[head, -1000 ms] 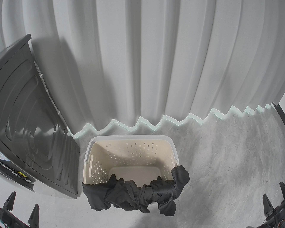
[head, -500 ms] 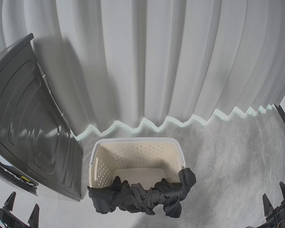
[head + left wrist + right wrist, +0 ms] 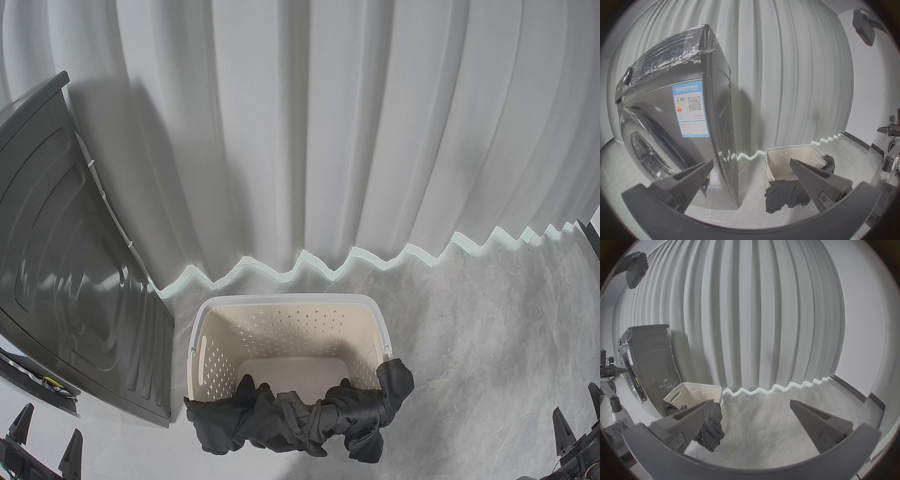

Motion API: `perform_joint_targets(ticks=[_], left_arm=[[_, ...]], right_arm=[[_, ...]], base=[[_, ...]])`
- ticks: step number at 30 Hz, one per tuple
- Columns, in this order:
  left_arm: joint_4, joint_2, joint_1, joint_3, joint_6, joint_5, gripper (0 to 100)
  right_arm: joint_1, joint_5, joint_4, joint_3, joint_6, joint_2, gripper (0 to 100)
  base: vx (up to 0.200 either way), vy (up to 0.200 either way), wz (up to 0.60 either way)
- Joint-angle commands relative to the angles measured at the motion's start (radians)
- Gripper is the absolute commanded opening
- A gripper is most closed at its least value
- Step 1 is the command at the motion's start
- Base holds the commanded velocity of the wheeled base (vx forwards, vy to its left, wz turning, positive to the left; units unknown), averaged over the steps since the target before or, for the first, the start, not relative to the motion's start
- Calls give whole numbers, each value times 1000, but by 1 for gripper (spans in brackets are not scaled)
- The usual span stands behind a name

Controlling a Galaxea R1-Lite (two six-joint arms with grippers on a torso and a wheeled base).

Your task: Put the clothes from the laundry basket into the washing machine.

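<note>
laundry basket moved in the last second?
No. The laundry basket sits the same against the curtain hem and washing machine; everything in the head view drifted together, so the camera moved.

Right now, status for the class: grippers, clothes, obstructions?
Left gripper, right gripper open, empty. Clothes draped over laundry basket rim. Washing machine door looks shut.

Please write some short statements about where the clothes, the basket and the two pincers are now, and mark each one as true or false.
1. The dark clothes hang over the rim of the laundry basket. True.
2. The left pincer holds the clothes. False: it is open and empty, away from them.
3. The laundry basket stands on top of the washing machine. False: it stands on the floor beside the washing machine.
4. The right pincer is open and empty. True.
</note>
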Motion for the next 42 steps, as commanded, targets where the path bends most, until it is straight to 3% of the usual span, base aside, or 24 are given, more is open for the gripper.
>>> perform_joint_targets(ticks=[1, 7, 13, 22, 28, 37, 42], left_arm=[[0, -17, 0, 16, 0, 0, 100], [0, -17, 0, 16, -1, 0, 100], [0, -15, 0, 16, -1, 0, 100], [0, -15, 0, 16, 0, 0, 100], [0, -15, 0, 16, 0, 0, 100], [0, -15, 0, 16, -1, 0, 100], [0, -15, 0, 16, -1, 0, 100]], right_arm=[[0, 0, 0, 18, 0, -16, 100], [0, 0, 0, 18, -2, -16, 100], [0, 0, 0, 18, 0, -16, 100], [0, 0, 0, 18, 0, -16, 100], [0, 0, 0, 18, 0, -16, 100], [0, 0, 1, 18, 0, -16, 100], [0, 0, 0, 18, 0, -16, 100]], base=[[0, 0, 0], [0, 0, 0], [200, 0, 0], [0, 0, 0], [200, 0, 0], [0, 0, 0], [200, 0, 0]])
